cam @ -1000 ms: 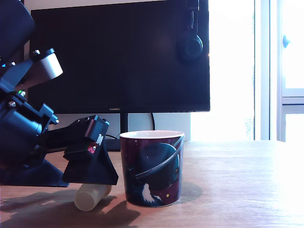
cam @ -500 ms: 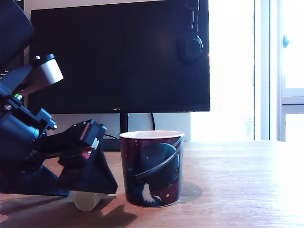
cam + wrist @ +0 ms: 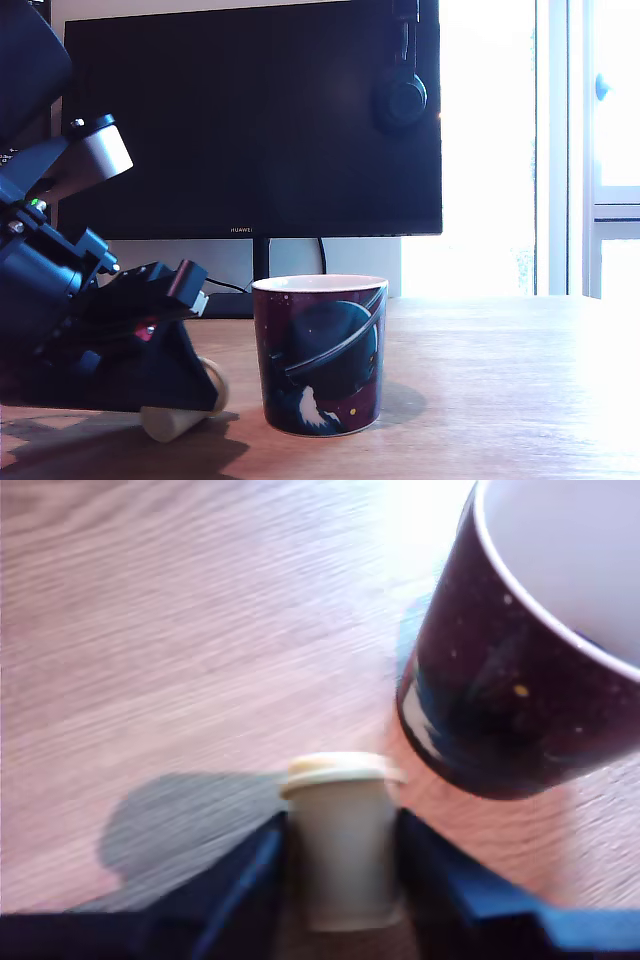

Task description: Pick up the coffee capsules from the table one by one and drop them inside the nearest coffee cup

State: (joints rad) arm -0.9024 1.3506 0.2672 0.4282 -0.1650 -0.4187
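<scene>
1. The end effector (image 3: 188,388) (image 3: 341,832) sits low in the lower left of the exterior view. Its two dark fingers pinch the cream-beige capsule (image 3: 165,422) (image 3: 343,850) by its sides.
2. The capsule is tilted, with its flanged rim raised toward the coffee cup (image 3: 320,355) (image 3: 500,700) just beside it.
3. The cup stands upright on the bench (image 3: 480,400) (image 3: 150,630), at the bottom centre of the exterior view.
</scene>
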